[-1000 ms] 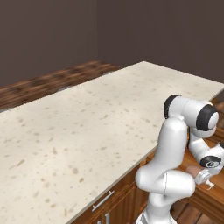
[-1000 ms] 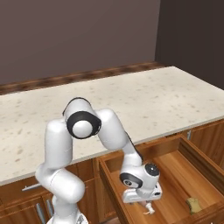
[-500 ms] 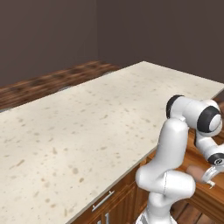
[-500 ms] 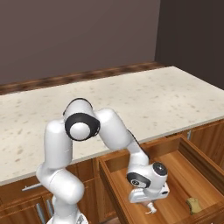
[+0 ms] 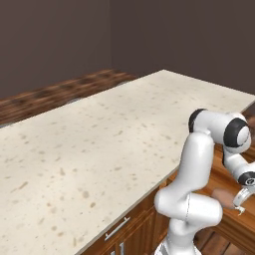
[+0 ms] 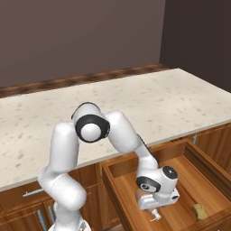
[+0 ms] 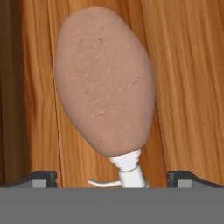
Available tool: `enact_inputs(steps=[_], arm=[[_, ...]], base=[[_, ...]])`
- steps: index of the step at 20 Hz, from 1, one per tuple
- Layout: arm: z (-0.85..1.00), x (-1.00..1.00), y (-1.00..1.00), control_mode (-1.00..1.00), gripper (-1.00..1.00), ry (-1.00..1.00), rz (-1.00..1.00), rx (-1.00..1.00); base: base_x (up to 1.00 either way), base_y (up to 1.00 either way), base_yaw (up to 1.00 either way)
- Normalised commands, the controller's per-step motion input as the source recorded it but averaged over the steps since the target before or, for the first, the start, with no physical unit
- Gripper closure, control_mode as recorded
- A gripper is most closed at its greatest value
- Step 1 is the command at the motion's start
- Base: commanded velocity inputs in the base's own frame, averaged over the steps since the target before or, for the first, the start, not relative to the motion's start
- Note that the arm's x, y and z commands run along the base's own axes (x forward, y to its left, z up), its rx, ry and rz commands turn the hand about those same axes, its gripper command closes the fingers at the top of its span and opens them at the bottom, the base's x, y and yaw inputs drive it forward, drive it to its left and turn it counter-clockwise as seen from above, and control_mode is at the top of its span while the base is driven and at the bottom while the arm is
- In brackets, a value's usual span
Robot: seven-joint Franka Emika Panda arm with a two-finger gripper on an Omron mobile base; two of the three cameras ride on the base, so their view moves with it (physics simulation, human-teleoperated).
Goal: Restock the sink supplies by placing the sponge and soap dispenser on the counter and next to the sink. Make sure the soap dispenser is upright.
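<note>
My hand hangs low inside the open wooden drawer, fingers spread wide at either side of the soap dispenser. The bottle lies flat on the drawer floor, its pale pump top pointing at 6 o'clock toward me, its rounded body stretching to 12. From the right base camera, the sponge rests at the drawer's 4 o'clock corner, well apart from my hand. The countertop spreads above.

Arm folded low, elbow high, wrist bent downward. Gripper points down, fingertips spread wide apart, nothing clamped.
</note>
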Motion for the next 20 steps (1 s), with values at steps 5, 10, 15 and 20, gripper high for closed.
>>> enact_inputs(steps=[5, 10, 15, 20], arm=[[-0.33, 0.0, -0.26, -1.0, -1.0, 0.01, 0.1, 0.0], [-0.33, 0.01, -0.04, -1.0, -1.0, 0.0, 0.08, 0.0], [-0.2, 0.02, 0.0, -1.0, -1.0, 0.0, 0.05, 0.0], [-0.25, 0.02, 0.0, -1.0, -1.0, 0.0, 0.01, 0.0]], base=[[0.0, 0.0, 0.0], [0.0, 0.0, 0.0], [0.0, 0.0, 0.0], [0.0, 0.0, 0.0]])
